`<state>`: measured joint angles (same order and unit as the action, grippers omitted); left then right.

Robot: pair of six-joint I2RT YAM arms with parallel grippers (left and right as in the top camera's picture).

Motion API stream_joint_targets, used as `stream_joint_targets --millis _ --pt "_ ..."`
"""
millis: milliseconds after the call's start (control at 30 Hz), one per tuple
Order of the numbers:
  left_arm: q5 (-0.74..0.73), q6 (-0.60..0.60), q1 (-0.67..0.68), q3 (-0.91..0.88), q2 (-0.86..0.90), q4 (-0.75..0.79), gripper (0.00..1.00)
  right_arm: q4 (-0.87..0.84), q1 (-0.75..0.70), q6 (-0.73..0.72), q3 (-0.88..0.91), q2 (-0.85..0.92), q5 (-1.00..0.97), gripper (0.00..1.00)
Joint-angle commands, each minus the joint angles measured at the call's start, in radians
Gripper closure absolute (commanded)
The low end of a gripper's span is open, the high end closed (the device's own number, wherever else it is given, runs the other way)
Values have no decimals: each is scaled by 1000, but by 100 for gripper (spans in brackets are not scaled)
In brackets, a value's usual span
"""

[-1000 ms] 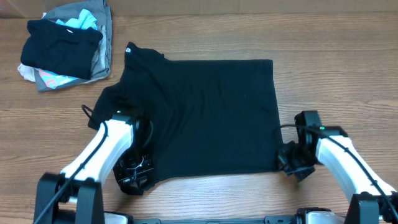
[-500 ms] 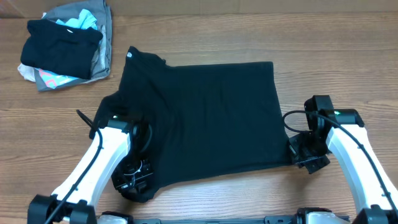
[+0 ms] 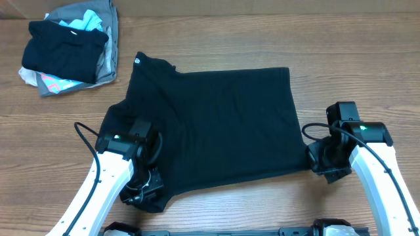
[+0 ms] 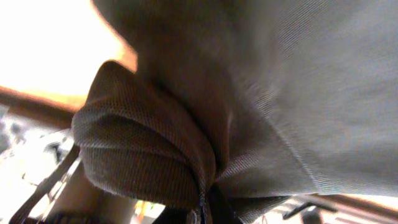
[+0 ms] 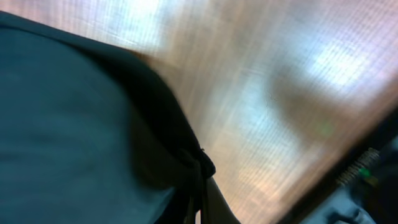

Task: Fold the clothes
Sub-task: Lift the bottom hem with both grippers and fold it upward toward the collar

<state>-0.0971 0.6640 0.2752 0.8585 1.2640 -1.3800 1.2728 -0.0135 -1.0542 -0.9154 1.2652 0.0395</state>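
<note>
The clothes (image 3: 216,124), a black T-shirt, lie spread across the middle of the table, with a small white mark (image 3: 137,60) at the far left corner. My left gripper (image 3: 146,190) is shut on the shirt's near left corner. In the left wrist view the fabric (image 4: 155,155) bunches into the pinched jaws of the left gripper (image 4: 205,211). My right gripper (image 3: 316,160) is shut on the near right corner. The right wrist view shows dark cloth (image 5: 93,124) drawn into the right gripper (image 5: 199,193), with the wood table (image 5: 267,93) beyond it.
A heap of mixed black, grey, blue and pink garments (image 3: 69,46) sits at the far left corner of the table. Bare wood (image 3: 354,72) lies to the right of the shirt and along the far edge.
Both grippers have kept their hold. The right gripper has moved right and slightly away, pulling the shirt's near edge taut, and the shirt's right side has shifted a little to the right.
</note>
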Motion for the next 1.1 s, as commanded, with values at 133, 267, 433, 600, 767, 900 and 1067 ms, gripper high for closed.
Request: stream_joint_targets --millis 133,267,433,600,767,900,1067 --pt "66 9 5 -5 -10 241 96 -211 -10 40 -29 -14 114 96" --pt "155 9 5 -5 -10 426 96 -342 -8 40 -29 -6 123 96" --pt "244 -24 5 -5 -9 587 94 -446 -8 40 -29 24 119 96" --pt "293 -67 5 -5 -4 718 93 -513 -7 36 -28 95 119 96" --pt "354 -67 5 -5 40 801 88 -590 15 36 -28 203 119 96" --pt "388 -67 5 -5 109 844 80 -652 35 36 -29 267 120 93" --pt "449 -125 5 -5 200 908 0 -690 47 67 -29 284 124 32"
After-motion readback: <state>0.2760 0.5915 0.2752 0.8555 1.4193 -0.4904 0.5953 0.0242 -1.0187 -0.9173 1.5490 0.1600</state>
